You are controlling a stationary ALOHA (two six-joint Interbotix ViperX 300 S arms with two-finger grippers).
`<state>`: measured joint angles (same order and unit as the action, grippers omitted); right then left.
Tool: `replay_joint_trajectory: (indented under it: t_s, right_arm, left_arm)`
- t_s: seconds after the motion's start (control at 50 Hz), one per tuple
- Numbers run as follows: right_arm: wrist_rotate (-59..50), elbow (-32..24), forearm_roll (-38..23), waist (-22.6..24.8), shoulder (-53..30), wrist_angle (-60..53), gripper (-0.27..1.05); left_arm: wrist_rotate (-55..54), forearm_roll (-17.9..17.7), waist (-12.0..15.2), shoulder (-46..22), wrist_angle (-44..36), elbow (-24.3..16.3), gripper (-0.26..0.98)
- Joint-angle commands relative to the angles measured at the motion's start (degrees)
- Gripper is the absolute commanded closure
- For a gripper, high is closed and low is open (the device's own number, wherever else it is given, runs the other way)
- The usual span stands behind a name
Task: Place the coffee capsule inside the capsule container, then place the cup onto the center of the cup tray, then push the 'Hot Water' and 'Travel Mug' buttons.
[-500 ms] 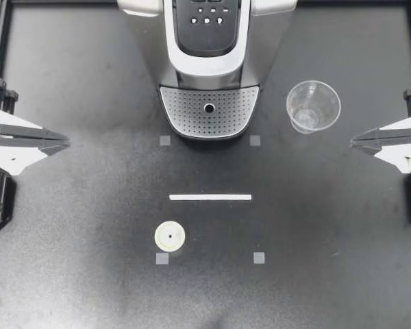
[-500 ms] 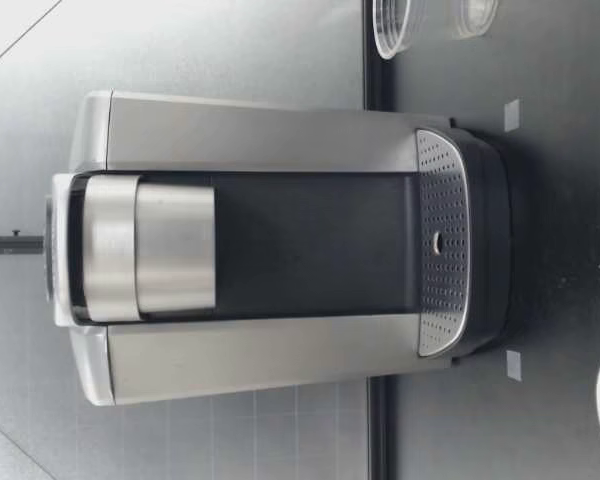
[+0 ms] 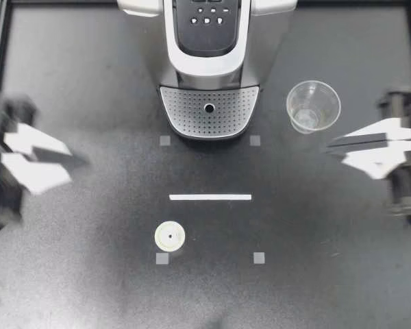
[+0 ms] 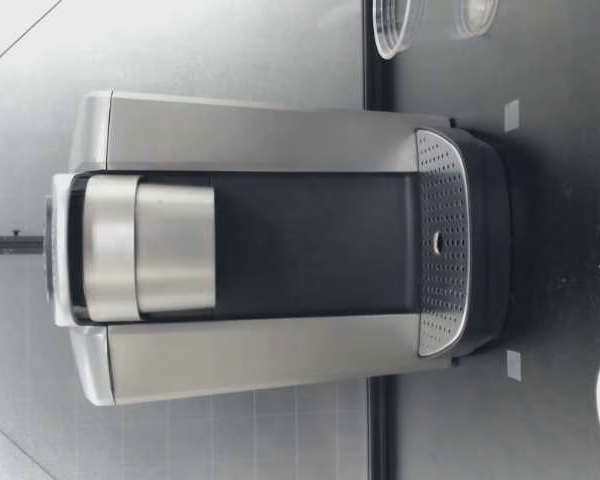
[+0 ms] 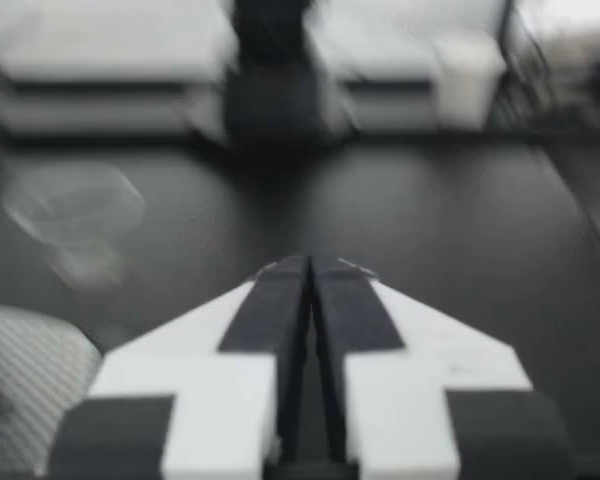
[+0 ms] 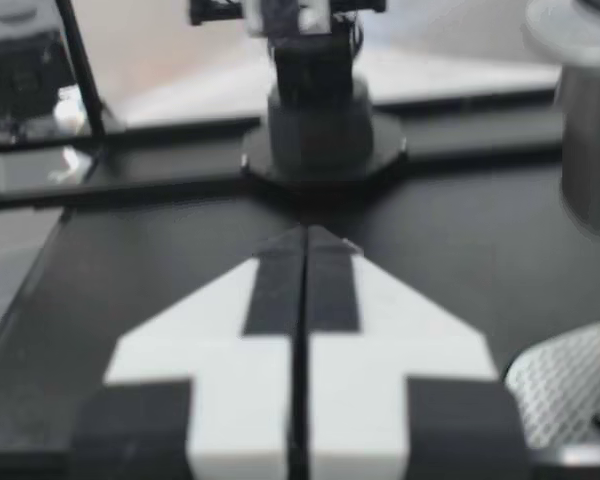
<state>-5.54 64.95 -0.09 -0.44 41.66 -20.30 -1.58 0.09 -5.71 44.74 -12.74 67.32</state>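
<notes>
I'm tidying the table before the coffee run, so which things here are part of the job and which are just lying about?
Part of the job: coffee capsule, clear cup, coffee machine, its cup tray, its button panel.
Just lying about: white strip, grey square markers.

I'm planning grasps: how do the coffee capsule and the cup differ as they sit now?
The cup is clear plastic, mouth up; the coffee capsule is opaque and pale, top closed. The cup's rim is wider than the capsule's. The cup stands beside the cup tray; the capsule lies across the white strip from it. Both rest on the table, untouched.
</notes>
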Motion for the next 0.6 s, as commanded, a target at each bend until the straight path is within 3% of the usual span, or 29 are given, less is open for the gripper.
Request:
replay_joint_trajectory:
  t_s: [0.0, 0.32, 0.58]
  right_arm:
    - [-1.23, -2.55, -0.09, 1.14, -3.69, -0.62, 0.75]
    - [-2.90, -9.58, -0.09, 5.10, -21.18, 1.05, 0.75]
    - [-2.90, -16.35, -0.09, 6.33, -32.61, 3.69, 0.75]
  left_arm:
    - [-0.79, -0.26, -2.72, -3.69, 2.46, -1.93, 0.63]
    - [-7.56, -0.44, -3.87, -13.62, 18.11, -5.54, 0.63]
    - [-6.86, -0.44, -5.19, -19.07, 18.46, -5.98, 0.60]
